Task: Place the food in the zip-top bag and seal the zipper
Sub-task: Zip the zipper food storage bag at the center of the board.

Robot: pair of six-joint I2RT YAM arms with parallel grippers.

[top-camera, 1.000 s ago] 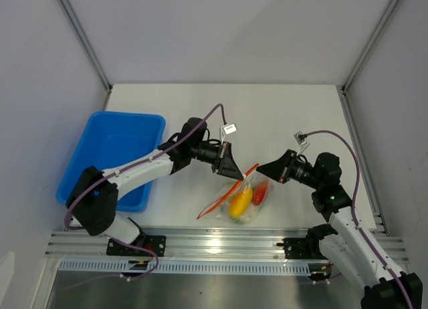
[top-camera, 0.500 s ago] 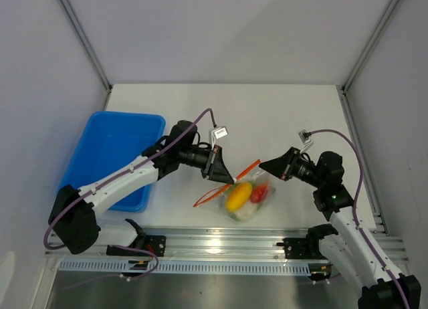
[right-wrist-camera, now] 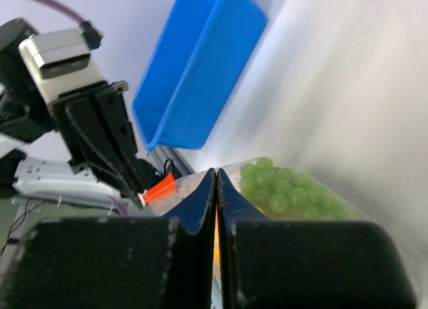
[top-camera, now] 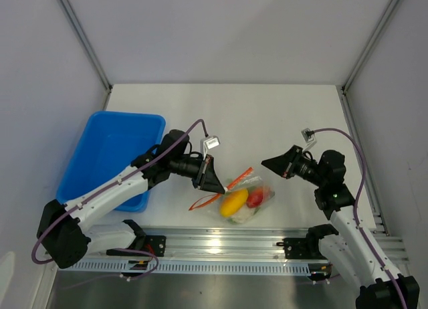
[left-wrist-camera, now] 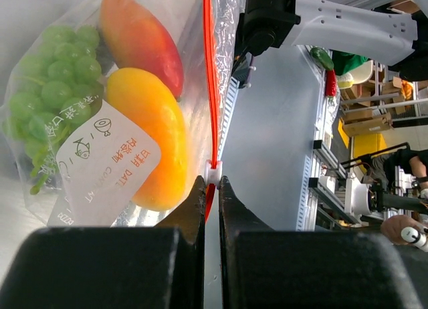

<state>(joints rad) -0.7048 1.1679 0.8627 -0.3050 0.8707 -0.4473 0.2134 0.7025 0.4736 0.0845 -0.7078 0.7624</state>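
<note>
- Over the last second your left gripper (top-camera: 221, 186) has slid along the zipper (top-camera: 242, 176) toward the near-left, and its arm has stretched out low across the table (top-camera: 267, 115).
- That gripper is pinched tight on the orange-red strip, right at the white slider (left-wrist-camera: 213, 172).
- Your right gripper (top-camera: 264, 164) has drawn back only slightly. Its fingers are pressed together just off the far end of the strip, with nothing between them.
- The zip-top bag (top-camera: 266, 192) has been pulled a little toward the near-left. It lies near the table's front edge, between the two arms.
- Inside the bag you have the yellow fruit (top-camera: 233, 202) with the red-orange piece (top-camera: 255, 198) touching it, plus a bunch of green grapes (left-wrist-camera: 53, 75). A white label (left-wrist-camera: 100, 163) sits on the bag's face.
- The blue tray (top-camera: 110, 148) sits at the table's left, well apart from the bag.
</note>
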